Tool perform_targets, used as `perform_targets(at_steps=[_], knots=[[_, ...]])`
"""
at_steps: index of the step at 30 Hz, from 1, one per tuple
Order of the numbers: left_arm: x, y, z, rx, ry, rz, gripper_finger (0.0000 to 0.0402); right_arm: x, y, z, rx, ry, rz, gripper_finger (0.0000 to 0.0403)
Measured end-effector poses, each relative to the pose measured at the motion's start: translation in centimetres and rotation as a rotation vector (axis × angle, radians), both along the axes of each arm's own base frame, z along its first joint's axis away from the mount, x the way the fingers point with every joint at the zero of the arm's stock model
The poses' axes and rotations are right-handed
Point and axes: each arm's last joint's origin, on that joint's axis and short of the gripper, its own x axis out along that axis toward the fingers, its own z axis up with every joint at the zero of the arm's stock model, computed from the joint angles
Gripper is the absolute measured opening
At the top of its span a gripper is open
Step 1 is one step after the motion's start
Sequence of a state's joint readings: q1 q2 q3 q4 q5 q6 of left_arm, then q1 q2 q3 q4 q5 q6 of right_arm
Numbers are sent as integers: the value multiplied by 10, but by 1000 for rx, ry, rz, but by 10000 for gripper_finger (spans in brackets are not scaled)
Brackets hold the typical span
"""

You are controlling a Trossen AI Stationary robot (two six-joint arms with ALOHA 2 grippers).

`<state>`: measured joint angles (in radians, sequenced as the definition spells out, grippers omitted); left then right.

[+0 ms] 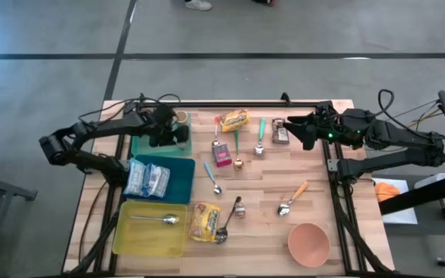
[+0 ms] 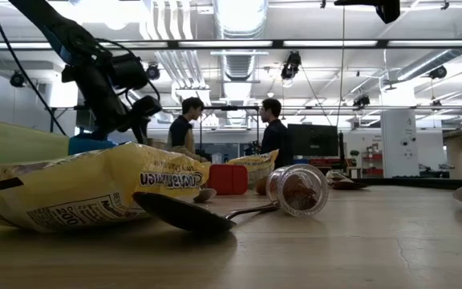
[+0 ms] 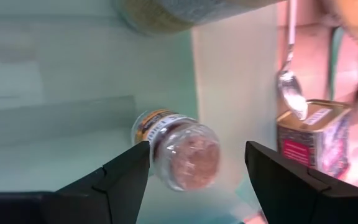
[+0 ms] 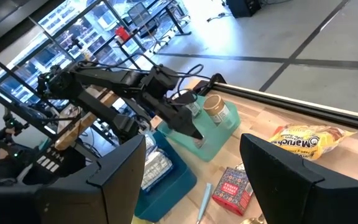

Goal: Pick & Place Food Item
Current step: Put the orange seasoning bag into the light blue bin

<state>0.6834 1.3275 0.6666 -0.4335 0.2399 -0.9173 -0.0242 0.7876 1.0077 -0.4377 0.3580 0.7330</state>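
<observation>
The left gripper [image 3: 197, 180] hovers, fingers apart, directly above a spice jar [image 3: 179, 155] lying in the green tray [image 3: 55, 130].

We read "Maruchan" in dark letters on the yellow noodle packet [image 4: 304, 140] in the right wrist view; it lies just beside the red box [image 4: 232, 187]. In the low view, the yellow bag [image 2: 79, 191] beside the dark spoon [image 2: 184, 212] carries a light band with dark lettering, which we cannot make out with certainty. The label on the small jar [image 3: 178, 151] and the print on the red box stay unreadable to us.
</observation>
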Motion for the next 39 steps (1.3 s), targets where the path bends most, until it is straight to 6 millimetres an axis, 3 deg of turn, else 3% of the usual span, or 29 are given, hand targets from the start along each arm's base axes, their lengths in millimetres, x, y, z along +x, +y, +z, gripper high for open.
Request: perform_targets(at_steps=[13, 19, 24, 32, 39], knots=[[-8, -7, 24, 56, -79, 26, 271, -2, -1, -7, 47, 56, -35, 258], [-15, -14, 43, 123, -155, 13, 271, -9, -5, -28, 132, 221, -244, 258], [-15, -27, 57, 176, -218, -50, 271, 0, -12, -45, 137, 398, -283, 258], [-2, -52, 88, 355, -237, -240, 271, 30, -14, -73, -112, 772, -71, 258], [8, -77, 100, 460, -187, -359, 271, 37, -15, -105, -286, 1041, 56, 258]])
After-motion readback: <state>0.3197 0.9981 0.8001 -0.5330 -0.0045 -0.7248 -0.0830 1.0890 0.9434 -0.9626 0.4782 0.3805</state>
